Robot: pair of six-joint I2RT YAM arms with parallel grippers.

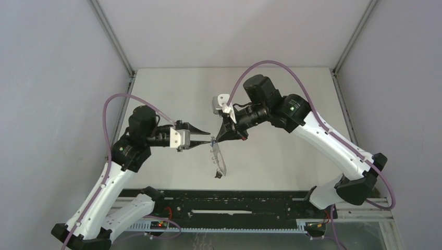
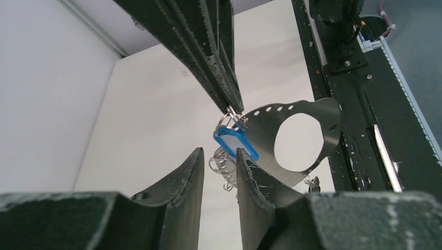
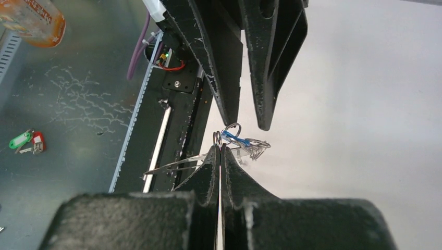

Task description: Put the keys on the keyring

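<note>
Keyring hangs mid-frame above the desk, pinched at its edge by your right end effector, jaws pressed together. Blue key tag sits beside that pinch, just off your spread left end effector.

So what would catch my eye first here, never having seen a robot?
The left tool and right tool meet tip to tip in mid-air above the pale table. The right one pinches a grey metal keyring that dangles below it, and a bright blue key tag hangs at the pinch, just ahead of the open left one.
</note>
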